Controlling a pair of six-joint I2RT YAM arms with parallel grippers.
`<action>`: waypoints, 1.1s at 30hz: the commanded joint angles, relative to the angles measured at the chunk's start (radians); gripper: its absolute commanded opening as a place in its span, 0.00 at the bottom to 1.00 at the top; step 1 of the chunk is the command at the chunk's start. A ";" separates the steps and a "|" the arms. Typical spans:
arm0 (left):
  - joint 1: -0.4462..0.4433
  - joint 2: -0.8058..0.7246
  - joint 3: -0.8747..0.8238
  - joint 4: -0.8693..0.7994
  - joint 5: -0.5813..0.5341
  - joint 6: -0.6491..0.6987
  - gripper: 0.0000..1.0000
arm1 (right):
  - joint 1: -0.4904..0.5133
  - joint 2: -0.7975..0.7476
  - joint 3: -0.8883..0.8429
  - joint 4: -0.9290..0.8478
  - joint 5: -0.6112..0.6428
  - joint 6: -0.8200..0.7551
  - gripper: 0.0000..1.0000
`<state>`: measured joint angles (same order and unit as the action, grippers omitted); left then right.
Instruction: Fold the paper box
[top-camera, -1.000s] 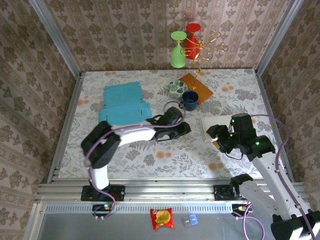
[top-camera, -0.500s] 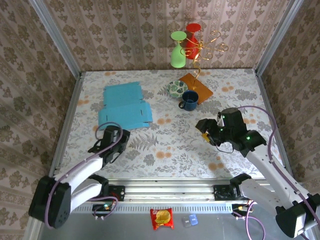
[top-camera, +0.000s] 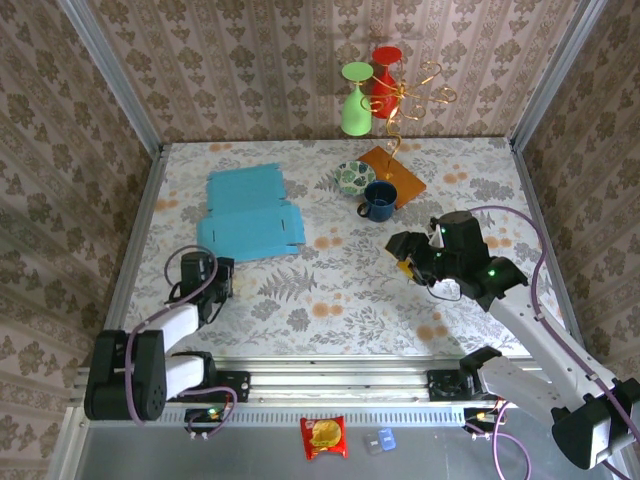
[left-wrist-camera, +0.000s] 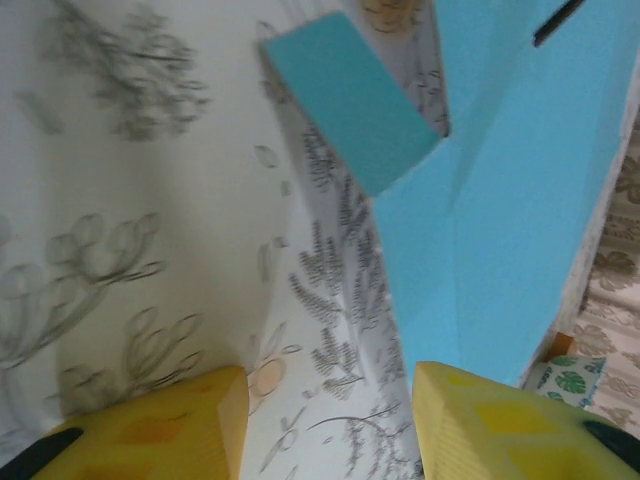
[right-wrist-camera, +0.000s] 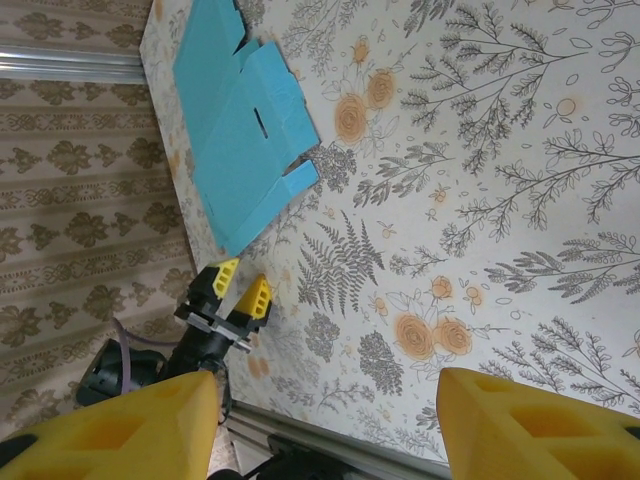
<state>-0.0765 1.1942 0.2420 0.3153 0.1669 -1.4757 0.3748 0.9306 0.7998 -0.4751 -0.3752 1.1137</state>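
The paper box (top-camera: 248, 212) was found lying unfolded at the upper left of the tabletop (top-camera: 340, 300), with the left fingers (left-wrist-camera: 150, 425) and right fingers (right-wrist-camera: 520, 420) spread apart and empty, so all folding was judged still undone.

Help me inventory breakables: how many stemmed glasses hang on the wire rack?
2. A green glass hangs upside down on the left side of the wire rack; a red glass hangs just right of it, partly behind. None seem hidden.

Floral table (top-camera: 330, 290) (blue box (top-camera: 247, 212), mug (top-camera: 380, 200))
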 joint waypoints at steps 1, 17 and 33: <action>0.009 0.074 0.007 0.143 0.034 -0.027 0.46 | 0.007 -0.013 0.022 0.003 -0.009 0.009 0.61; 0.015 0.364 0.038 0.485 0.030 -0.061 0.28 | 0.009 -0.036 0.009 -0.007 -0.001 0.018 0.61; -0.051 0.192 0.068 0.427 -0.130 -0.086 0.00 | 0.101 -0.004 -0.073 0.210 0.091 0.178 0.57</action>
<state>-0.0986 1.4582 0.2787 0.8154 0.1150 -1.5528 0.4339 0.9138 0.7609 -0.3756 -0.3489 1.2087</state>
